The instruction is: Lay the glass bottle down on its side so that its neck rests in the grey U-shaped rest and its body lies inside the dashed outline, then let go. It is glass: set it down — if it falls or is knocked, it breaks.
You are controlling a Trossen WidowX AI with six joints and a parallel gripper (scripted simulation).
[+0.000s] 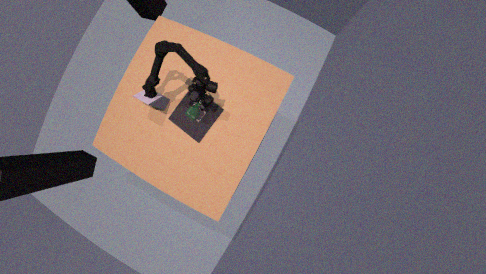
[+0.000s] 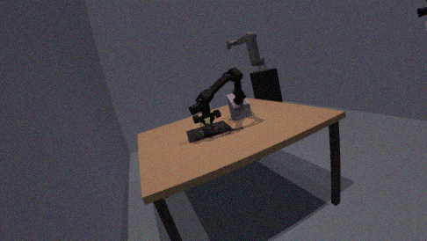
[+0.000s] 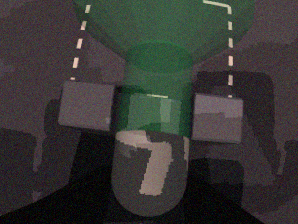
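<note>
green glass bottle [image 1: 193, 111] [image 3: 157, 75] over the dark mat [image 1: 198, 132] [image 2: 193, 135], left of centre in the top view (contact with the mat: can't tell). gripper [image 1: 202, 102] [image 2: 208, 125] [image 3: 148, 180] clamped on its neck, dashed outline [image 3: 230, 50] showing upper right in wrist view.

In the exterior view, the arm [image 1: 186, 56] [image 2: 220, 82] stands by a block [image 1: 141, 96] [image 2: 241, 113] on the far part of the worktop [image 1: 200, 180] [image 2: 220, 154]. It reaches left and nearer, over a mat [image 1: 200, 136] [image 2: 193, 135] [image 3: 30, 30] lying on the worktop, left of the block. The tool [image 1: 201, 104] [image 2: 206, 125] [image 3: 148, 180] is above the mat, with the bottle's neck between its fingers. In the wrist view, the bottle [image 1: 193, 111] [image 3: 157, 75] has its body at the far end; lines of the outline [image 3: 230, 47] run left and right of the neck. Beyond the worktop, far right, another arm [image 2: 253, 49] stands on a pedestal [image 2: 266, 84].
</note>
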